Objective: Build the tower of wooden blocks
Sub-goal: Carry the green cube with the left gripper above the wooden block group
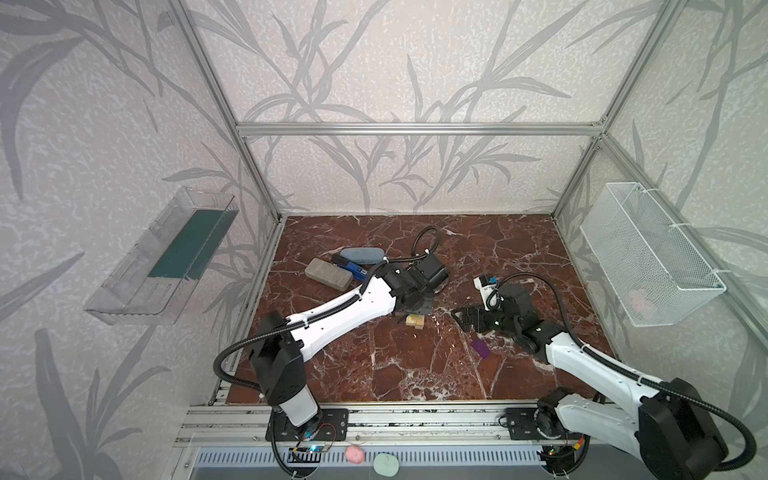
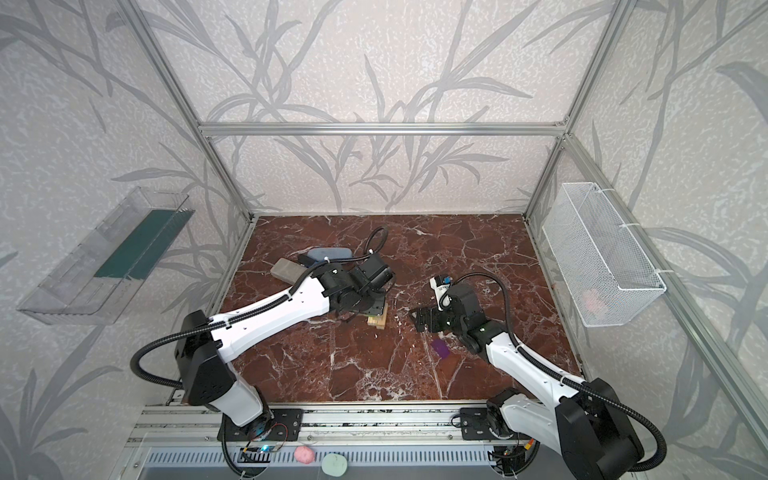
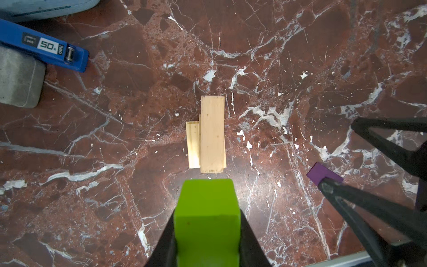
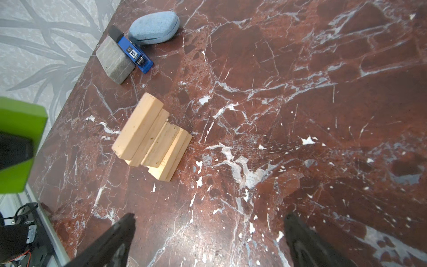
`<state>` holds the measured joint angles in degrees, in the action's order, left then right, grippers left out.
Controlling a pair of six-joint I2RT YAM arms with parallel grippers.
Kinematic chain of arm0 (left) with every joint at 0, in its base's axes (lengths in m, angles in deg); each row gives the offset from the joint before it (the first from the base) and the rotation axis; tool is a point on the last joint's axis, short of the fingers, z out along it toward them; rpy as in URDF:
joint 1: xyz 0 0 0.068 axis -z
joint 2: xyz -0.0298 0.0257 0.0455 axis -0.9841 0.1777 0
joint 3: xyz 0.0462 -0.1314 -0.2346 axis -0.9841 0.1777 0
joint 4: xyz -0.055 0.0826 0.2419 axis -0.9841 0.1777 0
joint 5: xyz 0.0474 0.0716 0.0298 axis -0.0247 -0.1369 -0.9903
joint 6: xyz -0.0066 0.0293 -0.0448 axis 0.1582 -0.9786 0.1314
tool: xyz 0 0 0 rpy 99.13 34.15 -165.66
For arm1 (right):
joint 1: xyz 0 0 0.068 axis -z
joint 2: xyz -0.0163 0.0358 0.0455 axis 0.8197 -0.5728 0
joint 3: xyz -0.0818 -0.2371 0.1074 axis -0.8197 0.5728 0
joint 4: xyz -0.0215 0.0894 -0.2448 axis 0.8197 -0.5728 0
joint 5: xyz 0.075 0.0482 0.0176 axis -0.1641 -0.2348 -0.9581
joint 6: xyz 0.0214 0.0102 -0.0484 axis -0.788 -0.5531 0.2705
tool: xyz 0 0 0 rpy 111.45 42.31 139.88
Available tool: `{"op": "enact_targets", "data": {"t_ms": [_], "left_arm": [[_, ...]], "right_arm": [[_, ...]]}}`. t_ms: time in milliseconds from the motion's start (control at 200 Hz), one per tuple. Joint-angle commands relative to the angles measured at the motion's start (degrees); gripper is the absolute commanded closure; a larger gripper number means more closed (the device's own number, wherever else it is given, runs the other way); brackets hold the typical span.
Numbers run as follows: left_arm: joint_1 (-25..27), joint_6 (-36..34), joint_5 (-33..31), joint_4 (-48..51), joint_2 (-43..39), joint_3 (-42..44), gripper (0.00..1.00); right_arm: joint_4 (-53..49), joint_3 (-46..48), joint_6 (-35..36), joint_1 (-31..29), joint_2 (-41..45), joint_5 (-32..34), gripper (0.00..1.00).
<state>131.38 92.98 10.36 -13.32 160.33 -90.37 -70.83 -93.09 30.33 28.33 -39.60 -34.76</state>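
Observation:
The tower [image 3: 211, 136] is a low stack of pale wood blocks, also seen in both top views [image 1: 415, 321] [image 2: 377, 321] and stepped sideways in the right wrist view [image 4: 150, 136]. My left gripper [image 3: 206, 222] is shut on a lime-green block [image 3: 206, 208] and hangs just above and beside the stack. The green block [image 4: 18, 143] also shows at the edge of the right wrist view. A purple block [image 1: 481, 348] [image 3: 322, 173] lies flat on the marble. My right gripper [image 4: 210, 222] [image 1: 463, 318] stands open and empty over the marble, right of the tower and close above the purple block.
A grey case [image 4: 114, 60], a blue stapler [image 4: 134, 52] and a blue-grey case [image 4: 153, 27] lie together at the back left. A white wire basket [image 1: 648, 253] hangs on the right wall, a clear tray [image 1: 162, 257] on the left wall.

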Motion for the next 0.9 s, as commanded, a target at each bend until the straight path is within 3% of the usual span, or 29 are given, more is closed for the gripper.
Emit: {"op": "enact_targets", "data": {"t_ms": [0, 370, 895], "left_arm": [[-0.86, -2.82, -0.15, 4.91, 3.27, -5.04, 0.97], [-3.49, -3.6, 1.85, 6.19, 11.37, -11.06, 0.97], [-4.95, -4.76, 3.6, 5.83, 14.87, -13.03, 0.97]], "right_arm": [[4.63, 1.16, 1.08, 0.0, -0.19, -0.62, 0.01], [5.87, 2.81, 1.02, 0.01, 2.78, 1.96, 0.01], [5.87, 2.83, 0.79, 0.13, 2.95, 2.85, 0.01]]}}
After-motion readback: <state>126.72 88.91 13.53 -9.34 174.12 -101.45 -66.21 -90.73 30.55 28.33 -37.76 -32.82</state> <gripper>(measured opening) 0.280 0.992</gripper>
